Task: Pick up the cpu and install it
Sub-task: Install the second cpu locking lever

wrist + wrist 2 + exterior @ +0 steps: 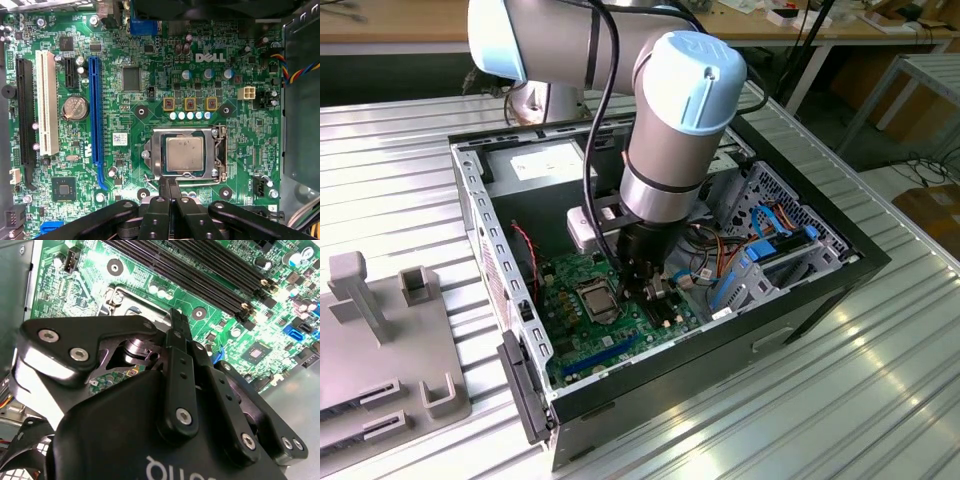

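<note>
The cpu [184,153] is a small silver-grey square lying flat inside the metal-framed socket [217,150] on the green motherboard [150,65]. In the exterior view the cpu [598,299] shows in the open computer case [820,290], just to the left of the arm's tool. My gripper [169,182] hangs low over the board, its two black fingers pressed together with nothing between them and their tips at one edge of the socket frame. From behind, the second wrist view shows the gripper [177,320] shut. The exterior view puts the gripper [655,290] close above the board.
Long black memory slots [200,275] run beside the socket. A grey power-supply box [535,165] sits at the case's back, with blue and orange cables [760,250] on the exterior view's right. A grey fixture [380,330] stands on the ribbed metal table [880,400].
</note>
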